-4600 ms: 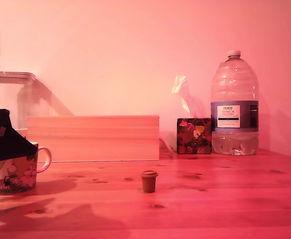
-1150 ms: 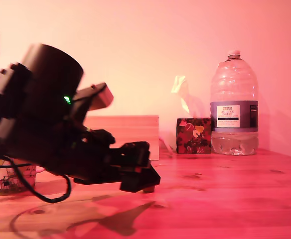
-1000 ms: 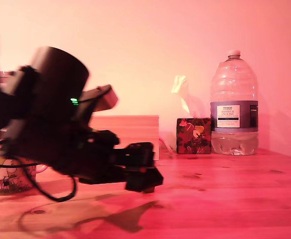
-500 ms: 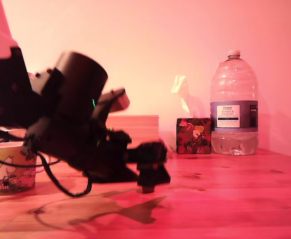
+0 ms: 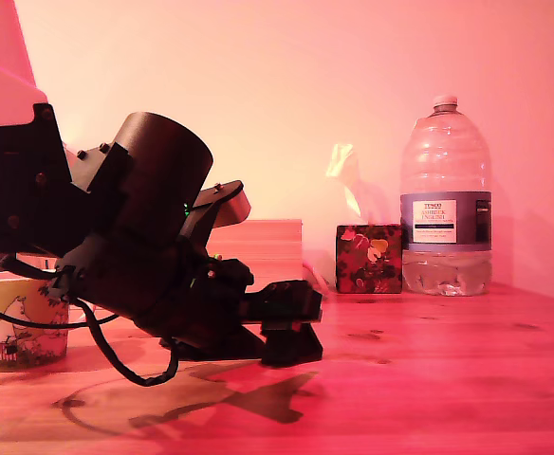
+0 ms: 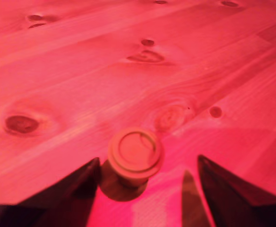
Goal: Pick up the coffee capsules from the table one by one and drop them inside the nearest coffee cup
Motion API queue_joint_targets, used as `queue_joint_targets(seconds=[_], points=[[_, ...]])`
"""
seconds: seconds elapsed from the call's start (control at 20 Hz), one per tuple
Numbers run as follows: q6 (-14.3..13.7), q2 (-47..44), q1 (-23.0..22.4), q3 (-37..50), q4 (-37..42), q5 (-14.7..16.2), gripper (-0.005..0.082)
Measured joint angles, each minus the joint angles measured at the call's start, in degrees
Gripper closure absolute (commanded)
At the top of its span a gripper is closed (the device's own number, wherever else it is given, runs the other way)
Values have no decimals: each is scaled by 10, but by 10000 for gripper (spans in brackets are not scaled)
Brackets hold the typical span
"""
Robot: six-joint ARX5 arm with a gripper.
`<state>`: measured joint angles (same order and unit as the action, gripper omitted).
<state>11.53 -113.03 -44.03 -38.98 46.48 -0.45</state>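
Wrist view: the capsule [image 6: 135, 156] stands upright on the tabletop [image 6: 81, 85], wide rim up, between the two dark fingers [image 6: 62, 194] of the end effector [image 6: 147, 189]. The end effector is spread wide and grasps nothing; one finger sits just beside the capsule, the other is further off (whether the near one touches is unclear). In the exterior view the end effector [image 5: 291, 336] is low at the tabletop [image 5: 448, 379] and hides the capsule.

Handling, by judgement: small, light, probably thin-walled, so easy to tip or dent. Best hold looks to be across the tapered body just under the rim, which would act as a stop against slipping.

Surroundings: mug [image 5: 21, 322] at the exterior view's left, partly behind the arm. Wooden box [image 5: 267, 242], tissue box [image 5: 369, 258] and water bottle [image 5: 446, 199] stand well back. Nothing blocks the capsule itself.
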Motion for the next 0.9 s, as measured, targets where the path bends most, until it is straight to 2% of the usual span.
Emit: queue_joint_targets(seconds=[0.15,0.4,0.7,0.9], points=[[0,0,0,0,0,-11,514],[3,0,0,0,-2,-9,698],[3,0,0,0,-5,0,713],[-4,31,0,-4,-73,1,713]])
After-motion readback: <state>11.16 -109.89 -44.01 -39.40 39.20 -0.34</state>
